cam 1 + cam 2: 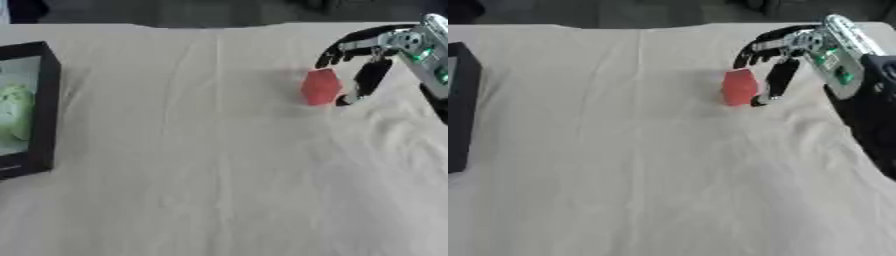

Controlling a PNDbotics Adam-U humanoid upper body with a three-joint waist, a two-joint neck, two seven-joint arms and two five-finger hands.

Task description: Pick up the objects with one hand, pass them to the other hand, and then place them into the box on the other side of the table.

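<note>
The cloth-covered table fills most of what you see, creased but otherwise bare through the middle. At the far left edge sits the black box, with something pale green already lying inside it. That box is where the load ends up, well apart from where you are working.

Your right hand comes in from the far right, arched above and around the red object, which stands on the cloth at the right side of the table. Fingers curve over its top and one long finger drops down its right side. The hand looks released, not yet clamped, though the view is too soft to say whether that finger touches the red face.

Before closing, bring a finger down on the left side as well, so the object is caught between opposing fingers and is not pushed away. Close, then lift straight up. The left hand shows nowhere, so it must come in toward the middle for the pass.
</note>
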